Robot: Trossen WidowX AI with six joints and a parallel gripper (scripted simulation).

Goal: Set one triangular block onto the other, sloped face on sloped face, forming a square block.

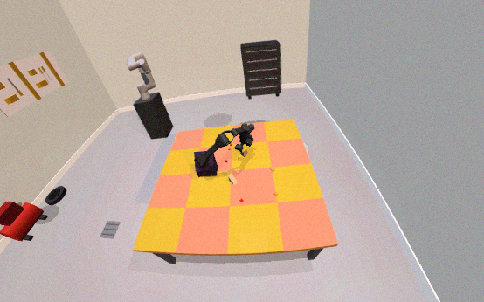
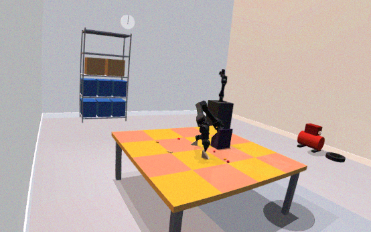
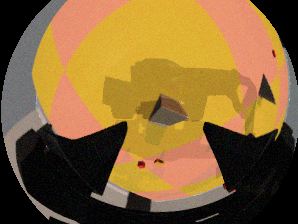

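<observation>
Checkered table point(image 1: 253, 227) point(image 2: 248, 174) point(image 3: 165, 30) bears two separate blocks; one claw point(image 1: 241, 153) point(image 2: 205, 155) point(image 3: 166, 125) hangs spread, gripping nothing.

A square-checked yellow and salmon table point(image 1: 253, 227) point(image 2: 258, 169) carries a dark base block point(image 1: 210, 171) point(image 2: 224, 142). Two triangular blocks point(image 1: 233, 179) point(image 2: 194, 143) point(image 3: 168, 111) lie apart on it, among scattered small red pieces point(image 1: 241, 201) point(image 2: 228, 161) point(image 3: 141, 164) and orange-brown ones point(image 1: 275, 194) point(image 2: 157, 141) point(image 3: 159, 161).

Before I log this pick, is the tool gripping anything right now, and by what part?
Nothing is held: the tool is open, and a wedge block shows untouched beyond its spread fingers.
</observation>
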